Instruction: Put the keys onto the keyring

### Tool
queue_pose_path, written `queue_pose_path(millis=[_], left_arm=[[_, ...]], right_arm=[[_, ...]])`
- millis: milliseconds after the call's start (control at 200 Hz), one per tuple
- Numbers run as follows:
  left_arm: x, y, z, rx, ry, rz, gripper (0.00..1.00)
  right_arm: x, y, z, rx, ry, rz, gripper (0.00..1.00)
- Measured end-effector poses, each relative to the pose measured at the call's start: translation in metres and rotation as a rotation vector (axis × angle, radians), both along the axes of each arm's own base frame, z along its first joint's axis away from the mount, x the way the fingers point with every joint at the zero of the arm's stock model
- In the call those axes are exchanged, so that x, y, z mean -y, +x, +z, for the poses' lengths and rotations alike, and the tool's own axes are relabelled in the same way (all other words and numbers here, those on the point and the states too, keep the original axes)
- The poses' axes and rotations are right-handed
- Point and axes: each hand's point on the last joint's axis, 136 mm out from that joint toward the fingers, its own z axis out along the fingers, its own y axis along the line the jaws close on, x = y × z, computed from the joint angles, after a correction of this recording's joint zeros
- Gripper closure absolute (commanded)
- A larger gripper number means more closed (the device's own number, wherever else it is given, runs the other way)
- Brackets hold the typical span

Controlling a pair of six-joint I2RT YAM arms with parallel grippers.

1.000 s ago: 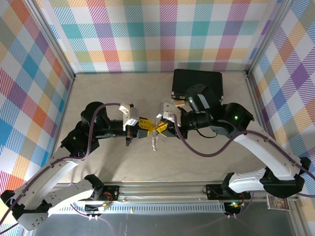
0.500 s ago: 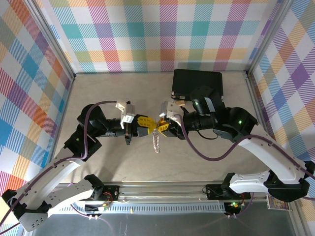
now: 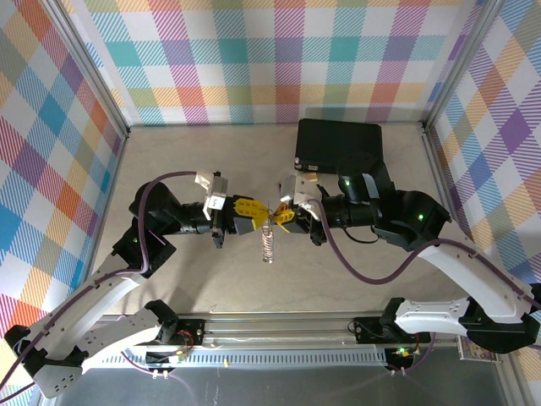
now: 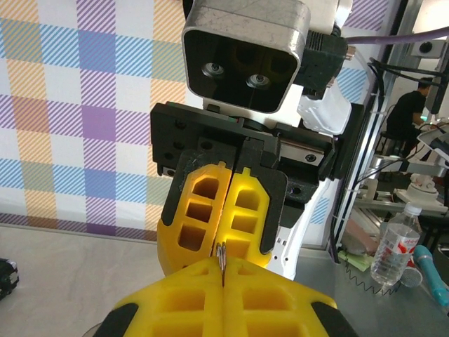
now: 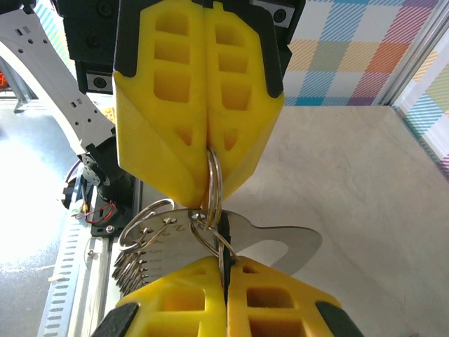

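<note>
"Where's the keyring (image 5: 214, 179)?"

"Up off the table (image 3: 355, 279), over its middle, held between the two arms. The left gripper (image 3: 245, 216) is clamped tight on one ring of it, and the chain (image 3: 268, 244) hangs beneath."

"And the right gripper (image 3: 283, 215)?"

"Closed as well, tip to tip with the left. There's a dark sliver edge-on in its fingers. I take that for the key (image 5: 223, 235), though I can't be sure."

"So which way does it have to go?"

"Straight across, toward the left arm. The ring stands edge-on, in line with both grippers and touching the key. I'd guess it wants a small twist, not a reach, and the right arm is the one placed to do it."
</note>
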Motion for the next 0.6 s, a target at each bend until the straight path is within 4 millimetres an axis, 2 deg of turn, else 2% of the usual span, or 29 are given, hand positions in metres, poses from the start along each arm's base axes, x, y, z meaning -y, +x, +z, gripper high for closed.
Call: queue_pose_path(millis=[600], left_arm=[[0.0026, 0.0008, -0.0022, -0.042, -0.050, -0.028, 1.00]], right_arm=[[-0.0099, -0.0063, -0.0084, -0.049, -0.018, 0.062, 1.00]])
